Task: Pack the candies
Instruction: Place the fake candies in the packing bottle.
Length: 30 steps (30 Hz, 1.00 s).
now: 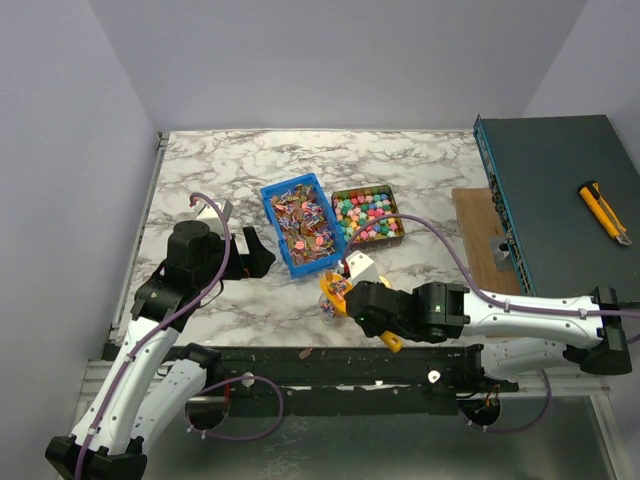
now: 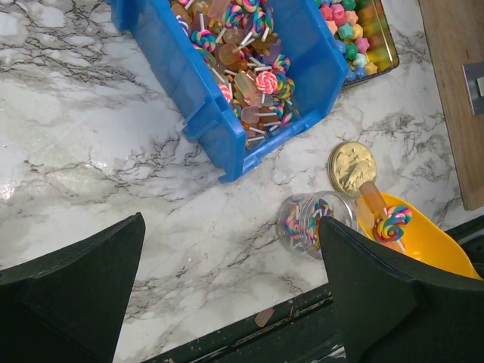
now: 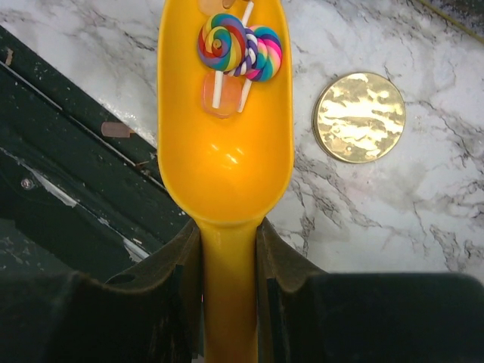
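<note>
Right tool (image 3: 229, 261) above marble (image 1: 250, 170) (grey walls (image 1: 300, 60))

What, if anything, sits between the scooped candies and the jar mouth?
Nothing visible does. The gold lid lies off beside the jar, so the jar's mouth is open. The scoop in the right gripper holds the candies next to the jar.

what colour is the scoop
The scoop is yellow-orange, seen best in the right wrist view.

walls (image 1: 330, 60): plain pale lavender, three sides | marble tabletop (image 1: 300, 155): white with grey veins, kinda glossy | wooden board (image 1: 472, 230): right side | dark teal metal box (image 1: 560, 190): far right
</note>
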Available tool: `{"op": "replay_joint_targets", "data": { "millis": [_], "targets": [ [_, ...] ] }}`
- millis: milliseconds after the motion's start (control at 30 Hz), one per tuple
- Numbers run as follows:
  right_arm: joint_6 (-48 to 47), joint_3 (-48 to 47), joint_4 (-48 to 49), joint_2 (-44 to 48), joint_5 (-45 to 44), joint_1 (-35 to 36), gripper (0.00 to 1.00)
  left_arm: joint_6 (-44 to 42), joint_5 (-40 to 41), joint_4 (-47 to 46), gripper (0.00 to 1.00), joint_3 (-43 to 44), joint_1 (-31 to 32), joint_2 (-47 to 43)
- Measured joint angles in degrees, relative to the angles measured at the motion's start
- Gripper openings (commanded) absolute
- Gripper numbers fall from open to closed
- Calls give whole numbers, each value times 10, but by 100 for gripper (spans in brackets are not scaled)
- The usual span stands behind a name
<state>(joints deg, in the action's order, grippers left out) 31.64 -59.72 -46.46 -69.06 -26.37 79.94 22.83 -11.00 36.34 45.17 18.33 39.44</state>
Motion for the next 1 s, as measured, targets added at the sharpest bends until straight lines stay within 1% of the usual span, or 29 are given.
{"op": "replay_joint_targets", "data": {
  "millis": [467, 733, 1000],
  "targets": [
    [59, 1, -96, 3, 52, 3, 1, 0, 0, 0, 99, 0, 0, 0],
    [79, -19, -152, -44, 86, 3, 1, 0, 0, 0, 99, 0, 0, -5],
    [80, -76, -196, -92, 109, 3, 1, 0, -2, 0, 99, 0, 0, -12]
  ]
}}
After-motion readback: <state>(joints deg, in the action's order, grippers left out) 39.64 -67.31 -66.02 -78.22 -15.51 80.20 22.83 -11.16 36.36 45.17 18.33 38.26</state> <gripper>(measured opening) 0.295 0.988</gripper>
